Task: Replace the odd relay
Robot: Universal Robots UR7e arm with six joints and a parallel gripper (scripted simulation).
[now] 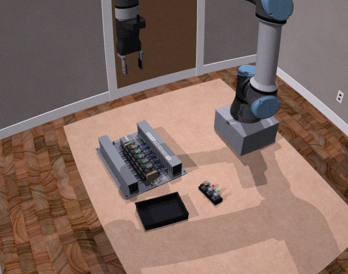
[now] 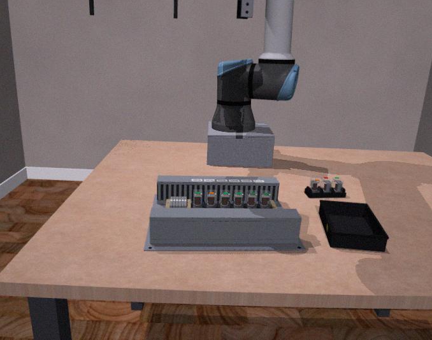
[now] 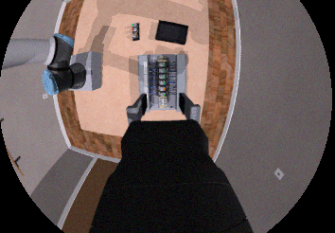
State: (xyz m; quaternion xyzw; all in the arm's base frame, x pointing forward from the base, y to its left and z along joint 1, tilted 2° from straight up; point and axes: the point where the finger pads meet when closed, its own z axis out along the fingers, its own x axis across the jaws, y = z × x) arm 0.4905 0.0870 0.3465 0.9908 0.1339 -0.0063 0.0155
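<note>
Six grey boxy relays (image 1: 139, 155) (image 2: 225, 200) (image 3: 163, 77) and, at four o'clock from above, three upright spares (image 1: 210, 190) (image 2: 326, 185) (image 3: 135, 31) are seen; the black two-fingered tool (image 1: 133, 71) (image 2: 244, 16) (image 3: 163, 99) is held high, downward, wide open, empty.

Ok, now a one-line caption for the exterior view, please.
Orange-buttoned relay second from left among five green-buttoned ones; three spares in the rack, beyond the tray.

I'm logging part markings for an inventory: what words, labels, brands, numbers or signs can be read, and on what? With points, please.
None can be read.
Six white labels on the rear duct (image 1: 158, 145) (image 2: 218, 179): marked, too small.
Blue joint cap (image 1: 277, 2): faint mark, too blurred.
</note>
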